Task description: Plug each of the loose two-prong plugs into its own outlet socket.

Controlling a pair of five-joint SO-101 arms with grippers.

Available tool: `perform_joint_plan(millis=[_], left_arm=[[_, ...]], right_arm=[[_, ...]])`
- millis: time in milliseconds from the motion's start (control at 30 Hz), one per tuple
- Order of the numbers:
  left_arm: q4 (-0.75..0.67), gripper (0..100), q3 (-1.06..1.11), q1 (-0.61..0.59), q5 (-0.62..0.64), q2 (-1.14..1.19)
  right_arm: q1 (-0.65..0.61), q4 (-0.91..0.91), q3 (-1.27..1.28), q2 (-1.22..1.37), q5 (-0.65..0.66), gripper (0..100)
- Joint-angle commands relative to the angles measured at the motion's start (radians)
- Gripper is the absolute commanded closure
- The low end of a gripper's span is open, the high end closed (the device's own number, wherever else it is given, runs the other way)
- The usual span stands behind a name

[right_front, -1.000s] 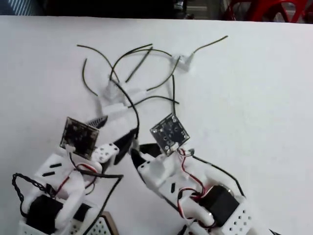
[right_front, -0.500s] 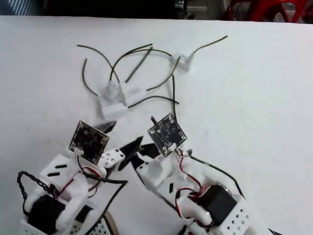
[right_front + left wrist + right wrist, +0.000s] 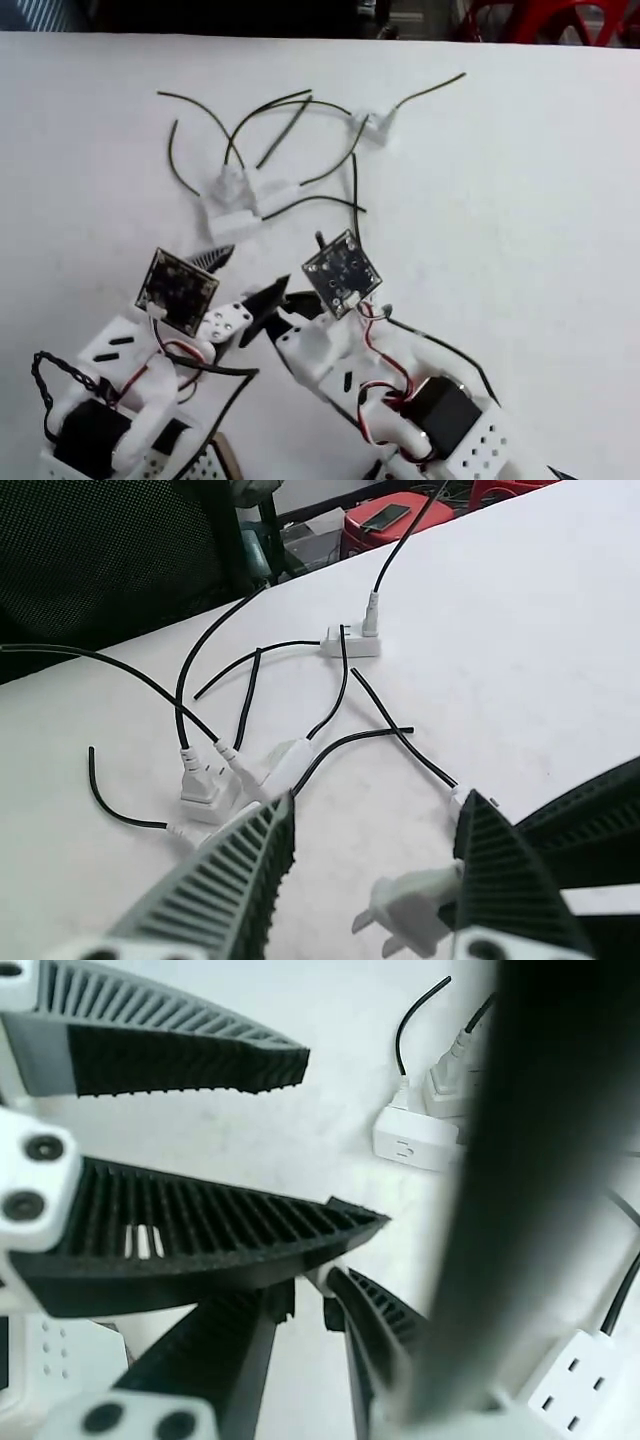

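A white two-prong plug (image 3: 405, 915) hangs with its prongs bare, its black cable (image 3: 400, 735) sticking up. My right gripper (image 3: 310, 1290) is shut on this plug, and its black fingers (image 3: 585, 820) come in from the side. My left gripper (image 3: 378, 810) stands open around the plug without touching it. In the high view both grippers, left (image 3: 255, 272) and right (image 3: 290, 305), meet near the table's front. White outlet sockets lie beyond: a cluster (image 3: 235, 200) with cables plugged in, and a single one (image 3: 368, 128) farther back.
Several loose black cables (image 3: 290, 110) curl over the white table (image 3: 520, 200) around the sockets. A socket block (image 3: 575, 1370) and a small white socket (image 3: 415, 1142) lie close to the right gripper. The table's right half is bare.
The left gripper has drawn back from the socket cluster and now sits beside the right gripper. The right arm has shifted slightly left. A black cable that curved down to the grippers is gone from sight.
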Motion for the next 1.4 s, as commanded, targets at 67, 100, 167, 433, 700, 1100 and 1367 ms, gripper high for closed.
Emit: perform_joint_plan(millis=[67,100,167,433,700,1100,1367], left_arm=[[0.017,73,0.008,-0.022,-0.017,-0.008],[0.017,73,-0.002,-0.045,-0.017,-0.008],[0.02,72,-0.025,-0.104,-0.017,-0.005],[0.028,67,-0.037,-0.213,-0.017,0.007],[-0.04,67,-0.046,-0.209,-0.017,0.26],[-0.055,66,-0.33,0.001,0.104,0.862],[-0.061,65,-0.514,0.139,0.305,1.171]], right_arm=[[0.019,-0.036,-0.028,-0.012,-0.012,98.1],[0.036,-0.025,-0.028,-0.012,-0.012,98.1],[0.091,-0.002,-0.028,-0.012,-0.012,98.2],[0.323,0.021,-0.028,-0.012,-0.011,98.2],[0.441,0.047,-0.029,-0.019,-0.003,98.2],[0.734,0.085,-0.029,-0.016,0.032,98.2],[0.862,0.085,-0.029,-0.021,0.034,98.2]])
